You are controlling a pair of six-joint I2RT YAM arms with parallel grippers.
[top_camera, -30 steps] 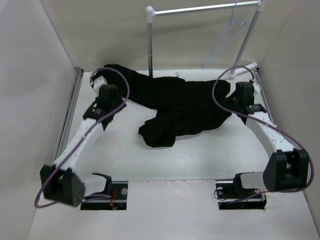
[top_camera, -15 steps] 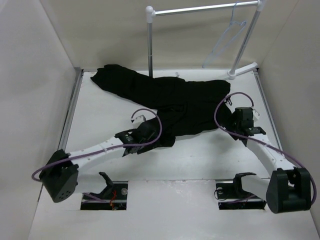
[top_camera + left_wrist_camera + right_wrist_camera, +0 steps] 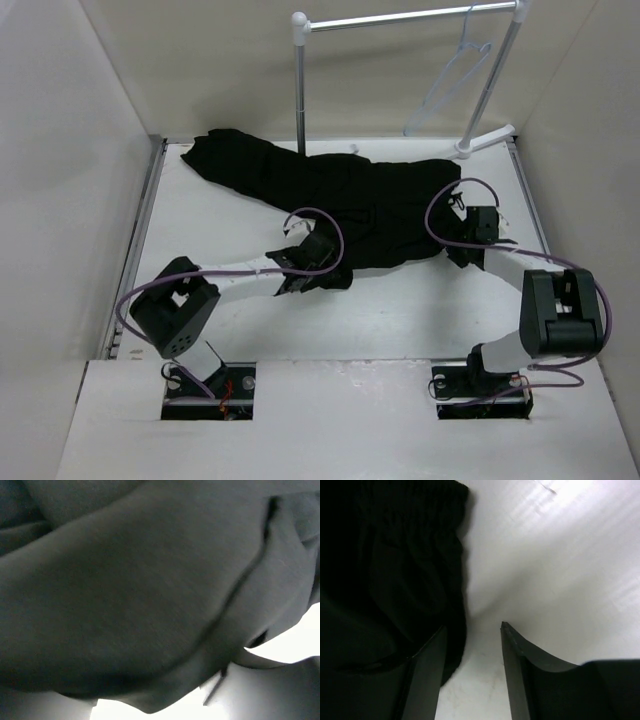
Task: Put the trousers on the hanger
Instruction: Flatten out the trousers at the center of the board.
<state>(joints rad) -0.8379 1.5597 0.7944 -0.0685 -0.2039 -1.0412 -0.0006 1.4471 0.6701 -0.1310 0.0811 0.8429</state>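
Note:
The black trousers (image 3: 360, 200) lie spread across the far half of the table, with a bunched fold at their near edge. The pale hanger (image 3: 452, 85) hangs by its hook from the rail at the back right. My left gripper (image 3: 322, 265) is down on the near fold. Its wrist view is filled with dark cloth (image 3: 125, 580) and shows no fingers. My right gripper (image 3: 468, 238) is low at the trousers' right edge. In its wrist view the right gripper (image 3: 474, 625) is open and empty over bare table, with its left finger (image 3: 427, 670) against the cloth edge (image 3: 395, 555).
A white-and-metal rail stand (image 3: 300, 90) rises at the back, its post just behind the trousers and its right foot (image 3: 485, 140) on the table. Beige walls (image 3: 70, 150) close in both sides. A metal strip (image 3: 140, 230) runs along the table's left edge.
My left arm swung from the trousers' far left end to the near fold. My right arm drew in and dropped to the trousers' right edge. The cloth's right end now lies flatter.

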